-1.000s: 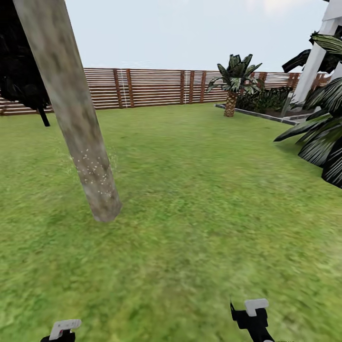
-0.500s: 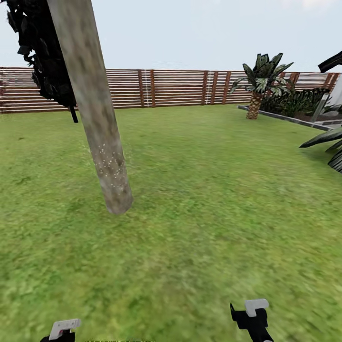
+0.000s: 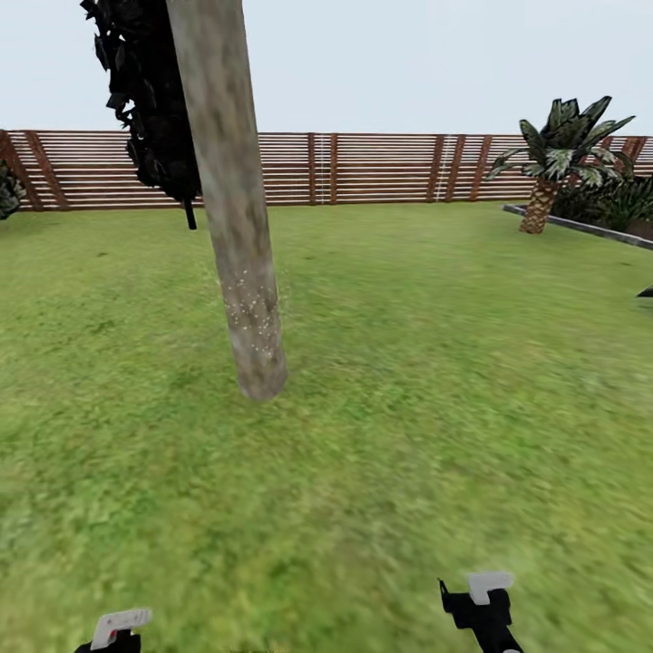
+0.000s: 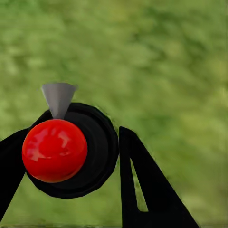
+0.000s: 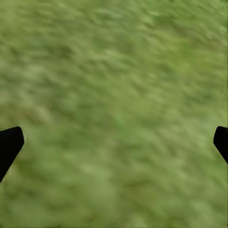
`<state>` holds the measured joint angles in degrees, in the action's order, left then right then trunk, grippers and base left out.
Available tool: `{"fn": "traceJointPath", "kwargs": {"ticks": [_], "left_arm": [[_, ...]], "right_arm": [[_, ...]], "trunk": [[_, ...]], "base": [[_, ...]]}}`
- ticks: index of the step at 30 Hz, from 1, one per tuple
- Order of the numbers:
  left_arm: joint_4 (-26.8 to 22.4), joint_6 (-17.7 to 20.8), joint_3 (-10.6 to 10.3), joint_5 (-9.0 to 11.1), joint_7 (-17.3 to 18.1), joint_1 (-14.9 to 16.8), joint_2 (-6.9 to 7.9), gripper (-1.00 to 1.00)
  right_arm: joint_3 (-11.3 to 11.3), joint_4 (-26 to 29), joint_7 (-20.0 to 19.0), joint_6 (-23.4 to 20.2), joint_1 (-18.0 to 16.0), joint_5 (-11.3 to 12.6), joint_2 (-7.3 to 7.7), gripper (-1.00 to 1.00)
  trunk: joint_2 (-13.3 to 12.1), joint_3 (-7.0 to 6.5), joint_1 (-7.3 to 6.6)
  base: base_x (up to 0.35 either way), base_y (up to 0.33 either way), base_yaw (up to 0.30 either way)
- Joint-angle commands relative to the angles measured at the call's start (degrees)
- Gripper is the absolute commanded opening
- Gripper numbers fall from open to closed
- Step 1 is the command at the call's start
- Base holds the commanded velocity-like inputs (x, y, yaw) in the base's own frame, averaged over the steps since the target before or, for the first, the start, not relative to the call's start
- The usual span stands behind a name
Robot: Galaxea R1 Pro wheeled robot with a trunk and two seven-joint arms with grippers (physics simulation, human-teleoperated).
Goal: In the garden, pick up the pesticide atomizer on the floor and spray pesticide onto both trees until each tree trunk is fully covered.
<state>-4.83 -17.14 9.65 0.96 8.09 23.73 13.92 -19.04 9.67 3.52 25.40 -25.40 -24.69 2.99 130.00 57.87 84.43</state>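
Atomizer (image 4: 61, 152) sits clamped in the left gripper (image 4: 71, 161); right gripper (image 5: 114, 142) spread wide, empty — tree trunk (image 3: 240, 254) only patchily speckled with pesticide (image 3: 252, 313); more spraying left.

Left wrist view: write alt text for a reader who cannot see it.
The left gripper is shut on a black atomizer with a red round cap and a grey cone nozzle, above blurred green grass.
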Motion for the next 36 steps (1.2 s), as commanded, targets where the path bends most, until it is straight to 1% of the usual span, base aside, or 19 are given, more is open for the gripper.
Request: {"fn": "traceJointPath", "kwargs": {"ticks": [1, 17, 20, 21, 22, 24, 26, 36], "left_arm": [[0.0, 0.0, 0.02, 0.01, -0.01, 0.0, 0.01, -1.0], [0.0, 0.0, 0.02, 0.01, -0.01, 0.0, 0.05, -1.0], [0.0, 0.0, 0.4, 0.01, -0.27, 0.0, 0.06, -1.0], [0.0, 0.01, 0.44, 0.18, -1.22, 0.0, 0.06, -1.0], [0.0, 0.01, 0.54, 0.91, -2.47, 0.0, 0.06, -1.0], [0.0, -0.06, 0.68, 3.05, -4.85, 0.0, 0.06, -1.0], [0.0, -0.12, 0.71, 4.17, -5.69, 0.0, 0.06, -1.0], [0.0, -0.17, 0.68, 4.49, -5.9, 0.0, 0.06, -1.0]], "right_arm": [[0.0, 0.0, 0.0, 0.0, 0.0, 0.0, 0.0, 1.0], [0.01, -0.01, -0.04, 0.0, 0.0, 0.0, 0.0, 1.0], [0.03, -0.02, -0.02, 0.0, 0.0, 0.0, 0.0, 1.0], [0.03, -0.02, -0.01, 0.0, 0.0, 0.0, 0.0, 1.0], [0.03, -0.01, -0.02, 0.0, 0.0, 0.0, 0.0, 1.0], [0.05, -0.03, -0.02, -0.06, 0.0, 0.0, 0.0, 1.0], [0.06, -0.03, -0.01, -0.07, 0.0, 0.0, -0.04, 1.0], [0.06, 0.0, 0.0, -0.07, 0.0, 0.0, -0.09, 1.0]], "trunk": [[0.0, 0.0, 0.0], [0.0, 0.0, 0.0], [0.0, 0.0, 0.0], [0.0, 0.0, 0.0], [0.0, 0.0, 0.0], [0.0, 0.0, 0.0], [0.0, 0.0, 0.0], [0.0, 0.0, 0.0]], "base": [[0.0, 0.0, 0.279], [0.0, 0.0, 0.279], [0.0, 0.0, 0.279], [0.0, 0.0, 0.279], [0.0, 0.0, 0.28], [0.0, 0.0, 0.281], [0.0, 0.0, 0.282], [0.0, 0.0, 0.282]]}}
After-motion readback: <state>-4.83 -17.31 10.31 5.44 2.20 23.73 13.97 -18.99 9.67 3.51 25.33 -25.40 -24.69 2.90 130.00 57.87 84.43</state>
